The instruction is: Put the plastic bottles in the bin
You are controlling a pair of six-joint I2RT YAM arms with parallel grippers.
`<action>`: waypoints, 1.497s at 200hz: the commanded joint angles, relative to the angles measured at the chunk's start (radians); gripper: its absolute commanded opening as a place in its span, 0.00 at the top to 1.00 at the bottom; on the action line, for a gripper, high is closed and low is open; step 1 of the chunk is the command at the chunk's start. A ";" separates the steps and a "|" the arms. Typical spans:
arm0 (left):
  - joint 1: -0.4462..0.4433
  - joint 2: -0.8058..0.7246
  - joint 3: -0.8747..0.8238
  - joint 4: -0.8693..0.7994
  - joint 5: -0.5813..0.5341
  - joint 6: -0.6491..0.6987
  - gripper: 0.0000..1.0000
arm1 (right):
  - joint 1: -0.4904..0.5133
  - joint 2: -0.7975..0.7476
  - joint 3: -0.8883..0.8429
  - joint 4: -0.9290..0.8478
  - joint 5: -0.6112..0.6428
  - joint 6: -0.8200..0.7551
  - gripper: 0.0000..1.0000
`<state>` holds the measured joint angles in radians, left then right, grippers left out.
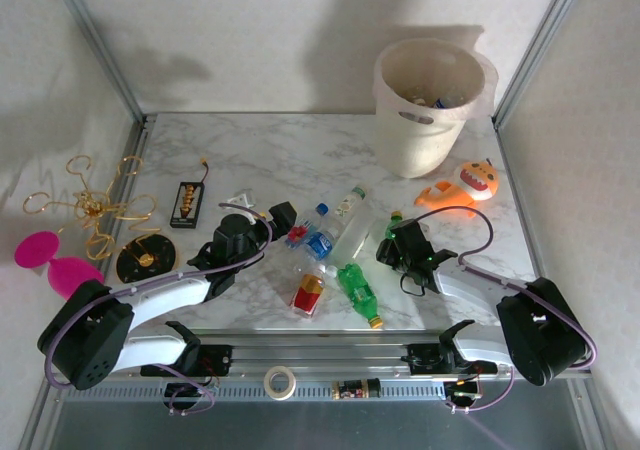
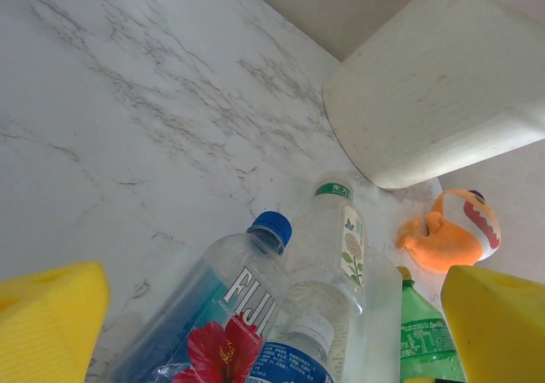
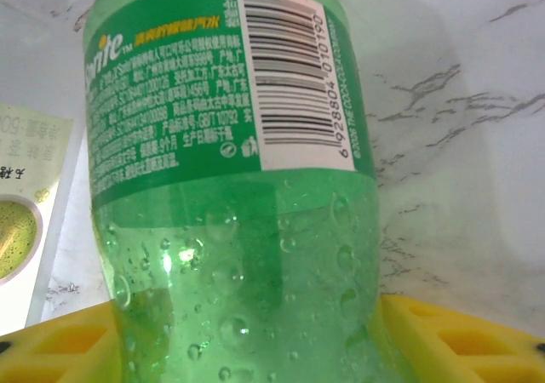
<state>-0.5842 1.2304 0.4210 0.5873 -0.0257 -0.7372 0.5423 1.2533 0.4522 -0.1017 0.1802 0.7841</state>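
We're seeing a smooth, slightly shiny marble-look table (image 2: 128, 102), a glossy see-through green plastic bottle (image 3: 247, 255) with a slick printed label, a matt, faintly grainy cream plastic bin (image 2: 443, 94), and dull, finely ribbed yellow pads (image 2: 51, 323) on the left pincer (image 2: 272, 323).

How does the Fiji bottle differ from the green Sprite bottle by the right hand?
The Fiji bottle is clear with a blue cap and red-flower label; the Sprite bottle is green with a barcoded green label. The Fiji bottle lies ungripped before the open left hand; the Sprite bottle sits between the yellow fingers of the right hand. Both are outside the bin.
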 commanded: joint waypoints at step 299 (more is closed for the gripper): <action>0.012 -0.064 -0.031 -0.001 -0.043 -0.014 0.00 | -0.206 0.102 0.820 0.162 -0.048 -0.551 1.00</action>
<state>-0.5842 1.1900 0.4065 0.5865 -0.0502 -0.7486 0.4084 1.2846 1.1610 0.1146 0.1383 0.2893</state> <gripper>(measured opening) 0.995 0.628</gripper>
